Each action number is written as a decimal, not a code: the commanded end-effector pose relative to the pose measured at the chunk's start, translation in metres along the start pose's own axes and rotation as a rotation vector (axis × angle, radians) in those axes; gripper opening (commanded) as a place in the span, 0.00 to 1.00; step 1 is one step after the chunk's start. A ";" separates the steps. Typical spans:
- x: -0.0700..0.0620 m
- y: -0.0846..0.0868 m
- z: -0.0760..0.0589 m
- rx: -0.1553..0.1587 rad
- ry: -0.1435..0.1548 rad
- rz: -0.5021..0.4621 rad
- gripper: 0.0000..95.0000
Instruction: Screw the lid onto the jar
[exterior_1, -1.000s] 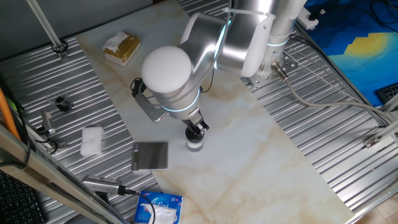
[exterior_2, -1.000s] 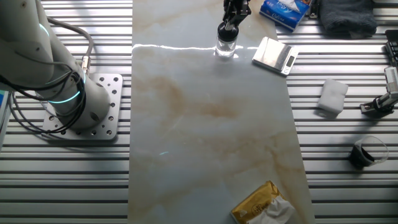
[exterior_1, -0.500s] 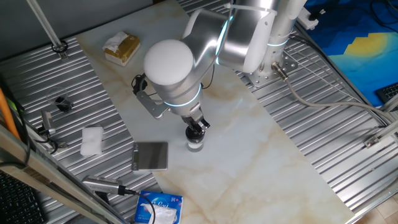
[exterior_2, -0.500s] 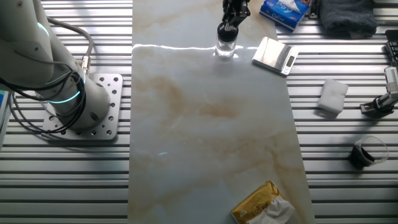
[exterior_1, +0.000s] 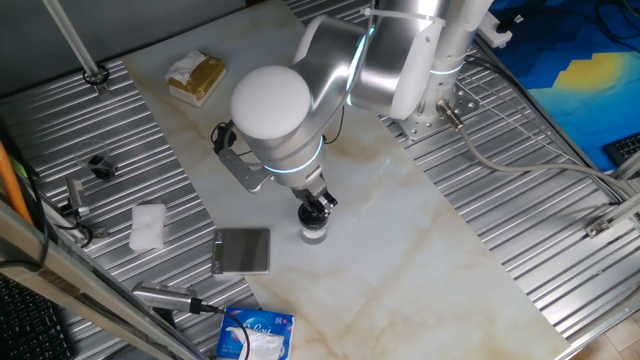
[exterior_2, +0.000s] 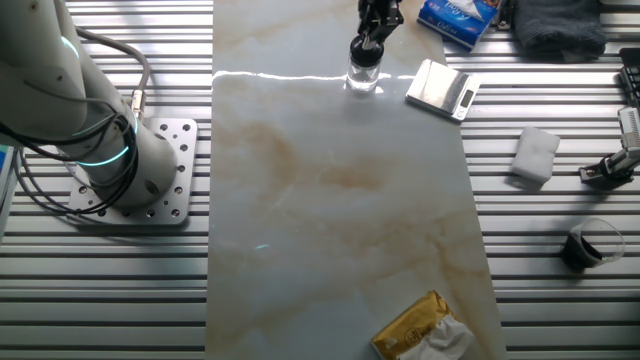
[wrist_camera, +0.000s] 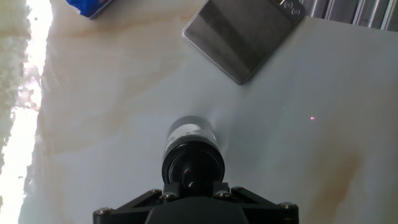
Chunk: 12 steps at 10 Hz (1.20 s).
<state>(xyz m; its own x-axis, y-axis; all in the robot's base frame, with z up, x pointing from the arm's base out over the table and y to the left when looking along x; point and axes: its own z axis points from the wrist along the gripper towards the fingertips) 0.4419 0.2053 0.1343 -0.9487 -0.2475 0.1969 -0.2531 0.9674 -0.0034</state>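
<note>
The jar (exterior_1: 314, 236) is a small clear glass cylinder standing upright on the marble tabletop, beside the grey square plate. The black round lid (exterior_1: 317, 213) sits on top of it. My gripper (exterior_1: 319, 203) comes straight down onto the lid and is shut on it. In the other fixed view the jar (exterior_2: 363, 80) glints under the lid (exterior_2: 362, 49), with the gripper (exterior_2: 376, 24) above. In the hand view the lid (wrist_camera: 193, 163) fills the space just ahead of the gripper (wrist_camera: 190, 185), and the jar's glass (wrist_camera: 188, 129) shows beyond it.
The grey square plate (exterior_1: 242, 250) lies just left of the jar. A blue packet (exterior_1: 256, 333) lies at the table's near edge, a white block (exterior_1: 147, 226) and a small black part (exterior_1: 99, 165) on the ribbed metal at left, and a yellow packet (exterior_1: 196, 77) far back.
The arm's big round joint and its bracket shifted slightly between one second and half a second ago. Nothing has visibly moved since; jar, lid and gripper stay in place.
</note>
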 end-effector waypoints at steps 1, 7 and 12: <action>0.000 0.000 0.000 -0.020 -0.008 -0.002 0.60; 0.004 0.003 -0.005 -0.070 -0.036 -0.012 0.40; 0.004 0.004 -0.005 -0.071 -0.036 -0.005 0.00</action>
<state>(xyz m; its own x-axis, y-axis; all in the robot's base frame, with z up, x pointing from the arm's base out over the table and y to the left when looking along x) 0.4397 0.2084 0.1387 -0.9537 -0.2526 0.1635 -0.2448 0.9673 0.0667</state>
